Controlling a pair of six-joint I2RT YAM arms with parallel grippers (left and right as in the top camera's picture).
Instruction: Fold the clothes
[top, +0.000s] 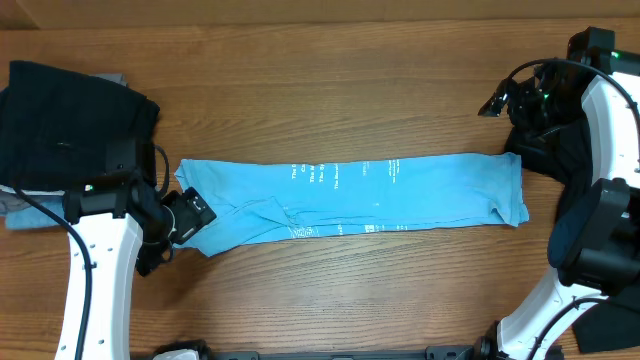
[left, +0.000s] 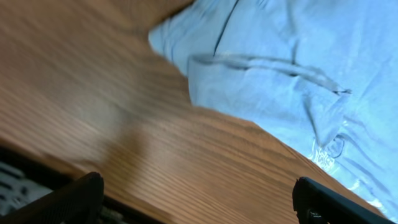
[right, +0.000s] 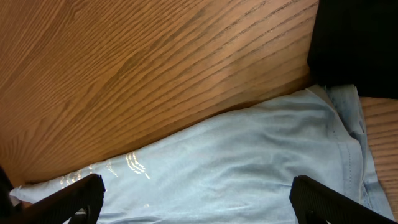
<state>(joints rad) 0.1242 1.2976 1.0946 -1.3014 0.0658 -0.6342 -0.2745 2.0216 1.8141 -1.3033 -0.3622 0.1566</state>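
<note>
The overhead camera looks straight down on the wooden table (top: 350, 90) from well above. Both wrist cameras sit low and close, angled across its surface; each shares with it one end of the sky-blue T-shirt (top: 420, 195).

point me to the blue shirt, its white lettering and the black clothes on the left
blue shirt (top: 440, 190): overhead, plain middle of its right half
white lettering (top: 310, 175): overhead, left block of text
black clothes (top: 70, 115): overhead, middle of the top garment
</note>
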